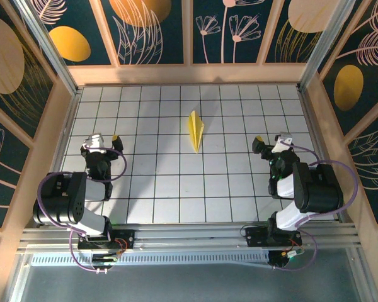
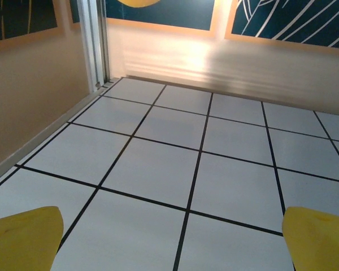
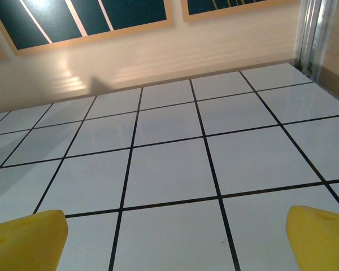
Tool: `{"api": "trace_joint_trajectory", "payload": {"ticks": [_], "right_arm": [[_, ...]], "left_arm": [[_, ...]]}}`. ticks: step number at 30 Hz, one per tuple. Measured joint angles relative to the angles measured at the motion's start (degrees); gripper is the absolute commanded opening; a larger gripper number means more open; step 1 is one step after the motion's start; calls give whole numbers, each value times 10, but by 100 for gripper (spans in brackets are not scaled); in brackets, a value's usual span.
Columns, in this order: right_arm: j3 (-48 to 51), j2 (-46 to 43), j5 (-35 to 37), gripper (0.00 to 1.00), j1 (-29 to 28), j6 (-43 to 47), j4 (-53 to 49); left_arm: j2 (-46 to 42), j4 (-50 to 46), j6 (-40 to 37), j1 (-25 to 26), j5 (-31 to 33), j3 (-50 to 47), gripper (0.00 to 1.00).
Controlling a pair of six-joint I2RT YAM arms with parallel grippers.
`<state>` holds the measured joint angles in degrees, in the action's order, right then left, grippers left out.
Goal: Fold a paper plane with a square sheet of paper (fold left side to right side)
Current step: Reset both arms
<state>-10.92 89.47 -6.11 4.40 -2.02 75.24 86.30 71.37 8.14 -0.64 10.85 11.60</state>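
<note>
The slim, creased yellow paper plane (image 1: 196, 131) lies on the white grid-tiled bench (image 1: 176, 189), just toward 12 o'clock of centre, running lengthwise from 12 to 6. The left claw (image 1: 104, 139) at 9 o'clock and the right claw (image 1: 271, 142) at 3 o'clock are both released and empty, well apart from it.

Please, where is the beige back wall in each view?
Top external: the back wall spans the top, beyond the tiled table.
Left wrist: the back wall runs across the top, right of the left corner post.
Right wrist: the back wall runs across the top, left of the right corner post.
Shared landmark: the table's black grid lines.
</note>
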Motion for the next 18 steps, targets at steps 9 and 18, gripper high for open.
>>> {"api": "trace_joint_trajectory", "payload": {"ticks": [9,18], "right_arm": [[0,0,5,99,-11,1,0],[-7,0,11,99,-13,2,-1]], "left_arm": [[0,4,-5,0,-7,1,99],[0,-1,-24,0,-59,14,99]]}}
